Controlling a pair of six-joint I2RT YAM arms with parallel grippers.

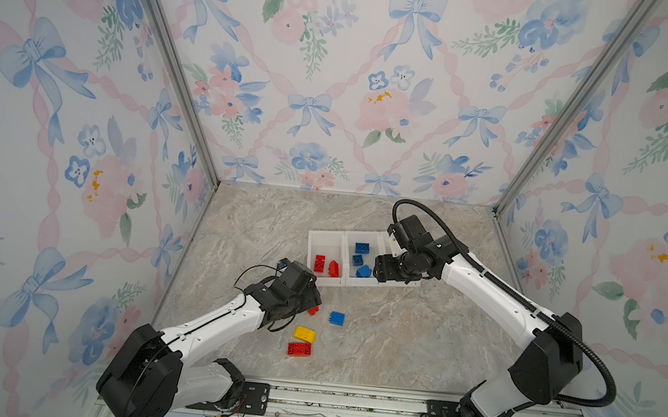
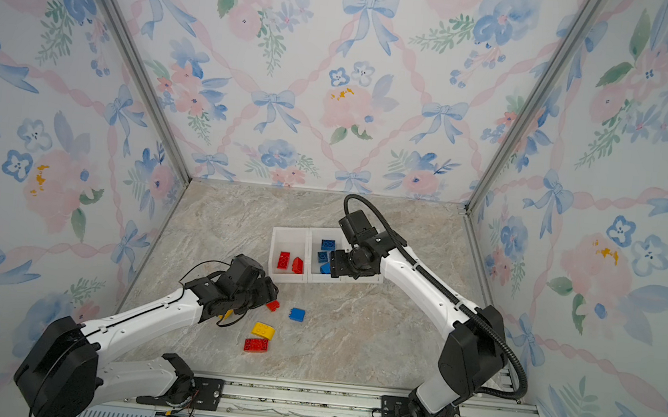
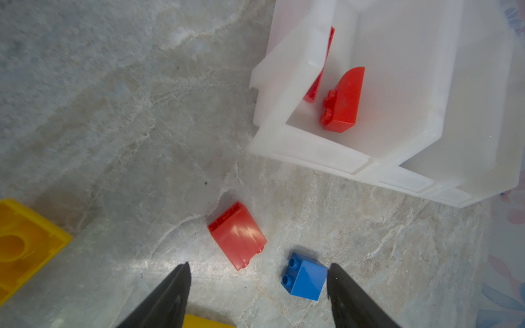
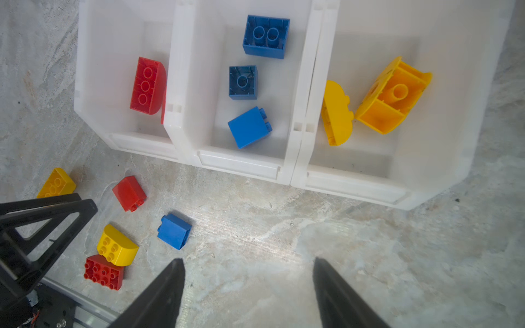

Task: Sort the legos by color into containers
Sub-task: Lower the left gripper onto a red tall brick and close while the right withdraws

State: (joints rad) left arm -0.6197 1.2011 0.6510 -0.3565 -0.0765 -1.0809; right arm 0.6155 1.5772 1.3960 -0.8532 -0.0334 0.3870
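Observation:
Three white containers (image 1: 325, 280) stand joined in a row. In the right wrist view the left bin (image 4: 125, 139) holds red legos (image 4: 147, 85), the middle several blue ones (image 4: 250, 127), and the right yellow ones (image 4: 393, 95). Loose on the table lie a red sloped brick (image 3: 237, 234), a blue brick (image 3: 305, 277), a yellow curved brick (image 1: 304, 333) and a studded red brick (image 1: 300, 349). My left gripper (image 3: 258, 265) hovers open just short of the red sloped brick, with the blue brick beside one fingertip. My right gripper (image 4: 248, 259) is open and empty at the bins' front edge.
Another yellow brick (image 3: 25, 244) lies close under my left wrist. Marble tabletop (image 1: 416, 338) stretches in front of the bins on the right. Flowered walls close in three sides, and a metal rail (image 1: 346, 407) runs along the front edge.

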